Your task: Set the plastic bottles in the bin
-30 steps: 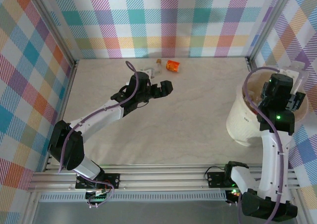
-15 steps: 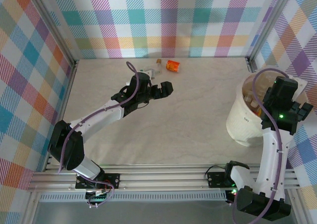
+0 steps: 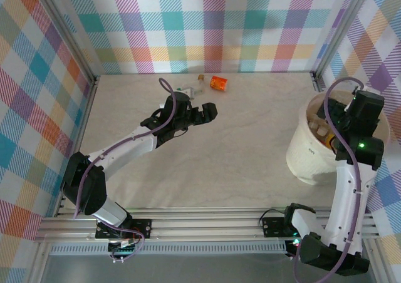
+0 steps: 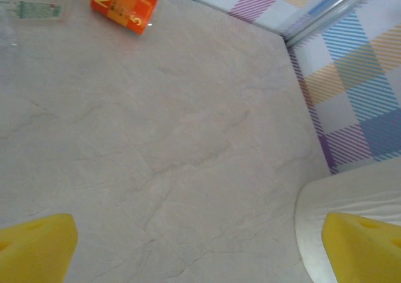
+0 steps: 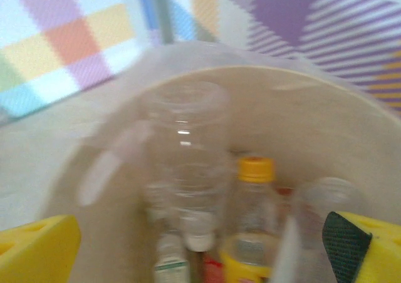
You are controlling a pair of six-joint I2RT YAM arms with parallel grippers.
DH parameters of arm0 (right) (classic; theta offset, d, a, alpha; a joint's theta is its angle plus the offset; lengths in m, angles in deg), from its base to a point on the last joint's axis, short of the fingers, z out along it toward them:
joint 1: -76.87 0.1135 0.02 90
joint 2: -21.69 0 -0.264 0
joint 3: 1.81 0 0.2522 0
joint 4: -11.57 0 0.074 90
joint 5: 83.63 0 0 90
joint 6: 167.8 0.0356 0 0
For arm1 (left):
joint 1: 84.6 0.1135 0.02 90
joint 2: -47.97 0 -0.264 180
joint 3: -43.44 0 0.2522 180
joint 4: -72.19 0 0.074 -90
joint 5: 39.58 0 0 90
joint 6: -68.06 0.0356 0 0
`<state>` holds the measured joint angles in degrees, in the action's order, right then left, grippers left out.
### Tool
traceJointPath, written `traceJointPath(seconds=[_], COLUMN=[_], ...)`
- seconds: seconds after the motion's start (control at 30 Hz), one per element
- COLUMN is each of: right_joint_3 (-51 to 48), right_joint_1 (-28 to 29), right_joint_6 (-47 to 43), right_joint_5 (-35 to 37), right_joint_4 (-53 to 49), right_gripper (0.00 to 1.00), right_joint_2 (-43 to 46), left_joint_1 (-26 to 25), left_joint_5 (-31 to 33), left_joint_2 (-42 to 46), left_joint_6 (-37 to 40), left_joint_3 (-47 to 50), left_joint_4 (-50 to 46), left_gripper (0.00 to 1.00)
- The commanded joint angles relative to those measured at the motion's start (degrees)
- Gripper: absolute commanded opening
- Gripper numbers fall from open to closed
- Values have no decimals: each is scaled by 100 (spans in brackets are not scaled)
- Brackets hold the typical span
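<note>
Where the right gripper (image 5: 200, 252) gapes — bottles (image 5: 188, 158) beneath.

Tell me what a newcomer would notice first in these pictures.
The big cream bin on the right, clear bottles piled inside, with the right gripper open above it. Then the bright orange pack at the back, the open left gripper just short of it.
</note>
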<state>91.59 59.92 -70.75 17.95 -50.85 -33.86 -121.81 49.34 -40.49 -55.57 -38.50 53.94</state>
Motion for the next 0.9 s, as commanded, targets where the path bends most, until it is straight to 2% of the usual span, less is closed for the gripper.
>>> traceJointPath(seconds=[0.0,0.2,0.37,0.6,0.87], right_joint_3=[201,-7,-96,-513,-545], right_joint_1=[182,1192,2287,3098,3485], right_joint_6=[244,316,201,697,874], right_joint_5=[-1769,-2951,-3301,-2871,-2502], right_joint_4=[264,1136,1633,2693,2798], right_gripper=[100,100,100,100,100], right_joint_2=[-8,-50,-487,-1103,-1707], left_joint_1=[-58,-54,7,536,1340], left_joint_5=[498,1066,1470,1549,1278], left_joint_2=[168,230,293,-163,-1184], left_joint_6=[6,66,700,1567,2356], left_joint_3=[86,25,-21,-659,-1698], left_joint_4=[-213,-600,-764,-1688,-2366], left_gripper=[100,100,100,100,100])
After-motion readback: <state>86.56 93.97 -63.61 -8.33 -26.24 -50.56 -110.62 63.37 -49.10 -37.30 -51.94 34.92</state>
